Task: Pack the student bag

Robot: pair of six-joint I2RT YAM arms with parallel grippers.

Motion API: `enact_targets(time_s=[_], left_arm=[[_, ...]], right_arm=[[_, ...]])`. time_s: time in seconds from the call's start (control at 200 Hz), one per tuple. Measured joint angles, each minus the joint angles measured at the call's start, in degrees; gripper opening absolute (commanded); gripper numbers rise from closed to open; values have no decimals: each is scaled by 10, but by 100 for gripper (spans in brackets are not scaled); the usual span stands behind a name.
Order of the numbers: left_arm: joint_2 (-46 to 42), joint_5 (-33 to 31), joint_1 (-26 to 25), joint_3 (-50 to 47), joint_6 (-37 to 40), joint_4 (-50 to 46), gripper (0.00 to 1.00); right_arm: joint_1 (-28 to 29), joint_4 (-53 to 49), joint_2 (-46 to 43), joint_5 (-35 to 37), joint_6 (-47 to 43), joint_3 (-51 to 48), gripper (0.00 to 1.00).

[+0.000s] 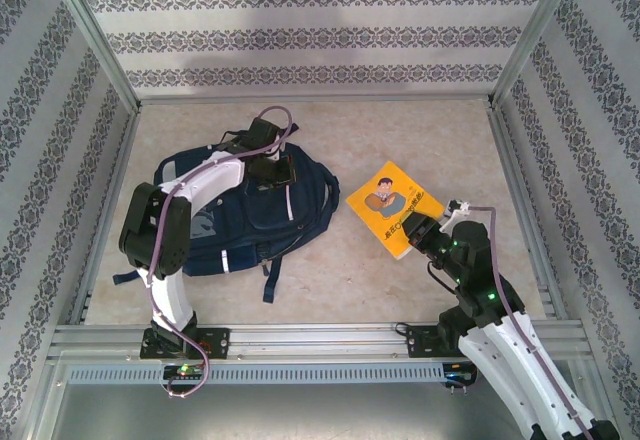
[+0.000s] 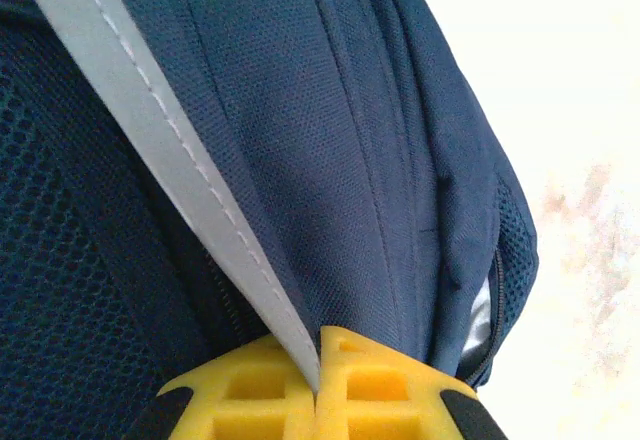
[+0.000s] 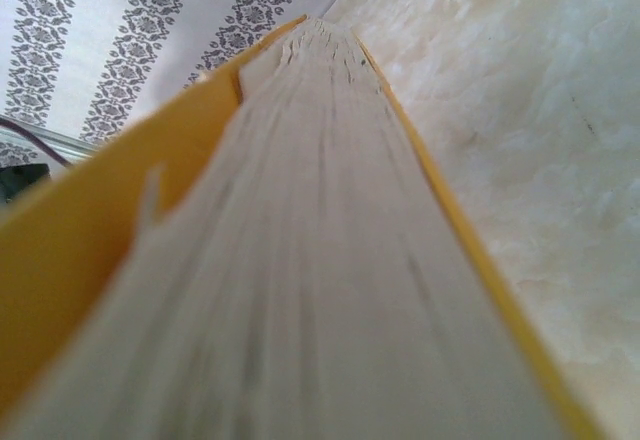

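Item 1: student bag (image 1: 245, 222), navy, lying flat on the left half of the table (image 1: 400, 125). The left gripper (image 1: 272, 168) is at the bag's far end, its 2 yellow fingertips (image 2: 250, 395) pressed together on a grey-white strip (image 2: 150, 110) of the fabric. Item 2: yellow book (image 1: 385, 198), in the air above the table's right half near the bag, its near edge clamped in the right gripper (image 1: 420, 232).

The yellow book (image 1: 393, 207) has dark print on its cover under a drawing, too small to read.
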Motion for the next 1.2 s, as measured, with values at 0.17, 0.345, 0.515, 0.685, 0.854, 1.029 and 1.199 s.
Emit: enact_targets(time_s=[0.17,0.345,0.515,0.685,0.854,1.029,1.199], left_arm=[[1,3,-9,56,26,-62,0],[1,26,-59,125,59,-141,0],[-3,71,-116,206,101,-225,0],[-60,90,-119,246,127,-275,0],[-122,95,-112,261,152,-332,0],[-135,116,-95,262,170,-355,0],[-134,144,-76,265,177,-357,0]], right_arm=[[0,-75,7,12,-33,24,0],[0,-148,13,24,-67,87,0],[0,-185,7,0,-97,148,0],[0,-227,-6,-12,-111,204,0],[0,-245,-67,-21,-112,212,0],[0,-262,-130,-10,-112,216,0],[0,-275,-174,-3,-112,222,0]])
